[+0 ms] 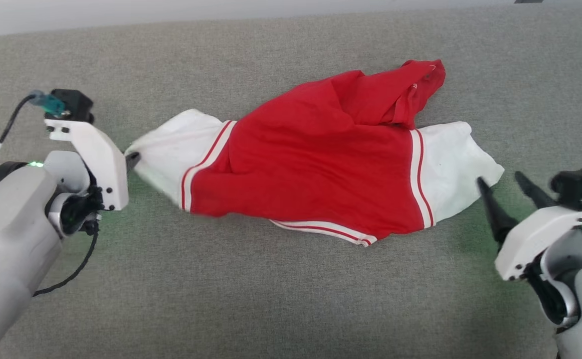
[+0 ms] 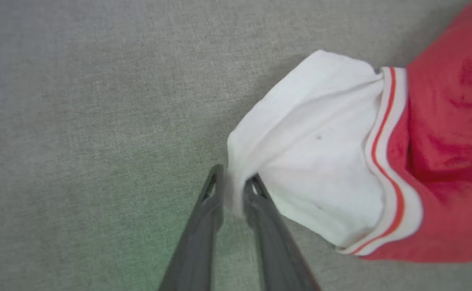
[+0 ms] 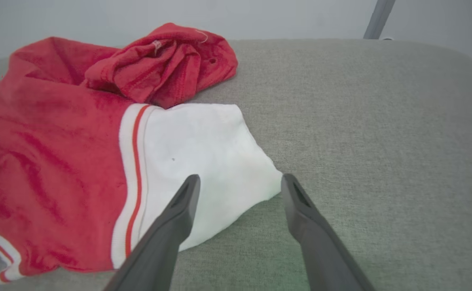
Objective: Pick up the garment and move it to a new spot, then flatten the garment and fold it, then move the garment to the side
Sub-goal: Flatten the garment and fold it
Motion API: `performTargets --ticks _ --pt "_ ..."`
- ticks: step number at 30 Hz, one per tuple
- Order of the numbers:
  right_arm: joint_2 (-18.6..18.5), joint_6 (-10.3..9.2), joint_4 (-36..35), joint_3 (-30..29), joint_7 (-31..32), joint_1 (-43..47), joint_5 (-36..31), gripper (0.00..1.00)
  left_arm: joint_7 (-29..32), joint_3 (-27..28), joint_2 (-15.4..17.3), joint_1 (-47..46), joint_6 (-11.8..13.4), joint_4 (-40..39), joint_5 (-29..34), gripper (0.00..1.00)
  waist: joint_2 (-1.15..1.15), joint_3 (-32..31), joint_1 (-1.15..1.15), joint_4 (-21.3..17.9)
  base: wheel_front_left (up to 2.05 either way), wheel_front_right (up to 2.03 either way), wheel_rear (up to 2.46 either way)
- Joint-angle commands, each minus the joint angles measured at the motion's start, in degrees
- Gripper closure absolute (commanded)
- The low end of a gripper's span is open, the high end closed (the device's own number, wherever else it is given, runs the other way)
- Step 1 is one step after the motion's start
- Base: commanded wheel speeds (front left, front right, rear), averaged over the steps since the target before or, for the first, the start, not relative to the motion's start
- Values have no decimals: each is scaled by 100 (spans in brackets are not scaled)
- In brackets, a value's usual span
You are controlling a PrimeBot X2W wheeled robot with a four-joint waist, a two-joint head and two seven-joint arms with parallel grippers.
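You had the garment (image 1: pixel 315 149) lying rumpled across the grey fabric surface (image 1: pixel 291 299). Your left wrist view made plain the left gripper (image 2: pixel 234 176) pinching a white sleeve's edge. The right wrist view showed the right gripper (image 3: pixel 240 180) spread wide, straddling the other sleeve's corner.

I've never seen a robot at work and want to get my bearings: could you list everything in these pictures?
garment: one, bright red with white sleeves and red-striped white bands, lying rumpled in the middle of the surface, one part bunched up at its far side.
padded surface: one, grey fabric, under everything.
wall: one, pale, behind the surface.
pole: one, grey, slanting up past the surface's far edge.
left gripper: one, dark fingers, at one white sleeve, whose edge lies between the fingertips; grip unclear.
right gripper: one, dark fingers, open, spread at the other sleeve's corner.
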Motion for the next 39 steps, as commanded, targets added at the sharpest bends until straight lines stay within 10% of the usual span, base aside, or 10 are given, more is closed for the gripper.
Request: performTargets --ticks 1,17,24,39 --pt "-48 -2 -67 105 67 32 -47 0 -146 29 40 105 -69 -15 -45 0 0 -12 0 -11 0 0 0" --pt "-1908 -2 -794 1502 1605 131 336 0 -3113 1318 -372 1718 372 -819 47 0 0 -285 0 427 0 0 0" --pt "-2535 -2 -761 1861 2083 -31 806 0 -3114 3479 -931 3321 983 -2399 2341 0 0 -213 0 859 0 0 0" --pt "-3013 -2 -269 2436 2828 -401 1459 0 -3115 5219 -2242 4958 440 -3752 5013 0 0 103 0 1412 0 0 0"
